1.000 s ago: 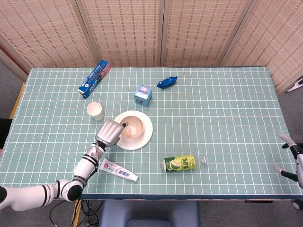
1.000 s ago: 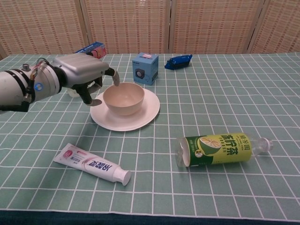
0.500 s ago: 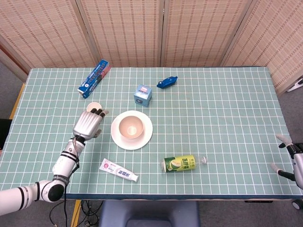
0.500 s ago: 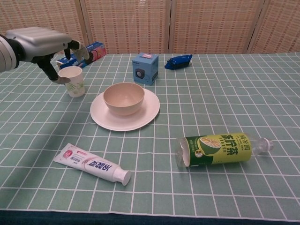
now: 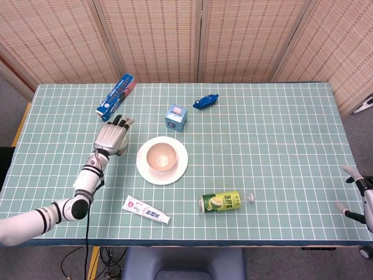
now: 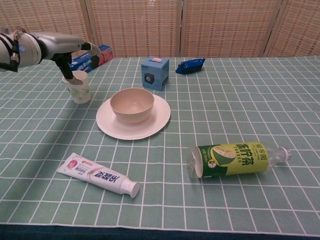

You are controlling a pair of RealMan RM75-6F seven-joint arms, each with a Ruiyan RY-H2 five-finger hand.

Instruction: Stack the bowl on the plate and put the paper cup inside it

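Reaching over the paper cup with our left hand, bowl already on the plate.
We see the fingers of the left hand spread above the upright cup, the thumb dipping at its rim; whether it grips we cannot tell. Cup stands just beside the plate, toward the table's left edge. Our right hand hangs off the right edge, fingers apart, holding nothing. Bottle and toothpaste tube lie near the front edge.
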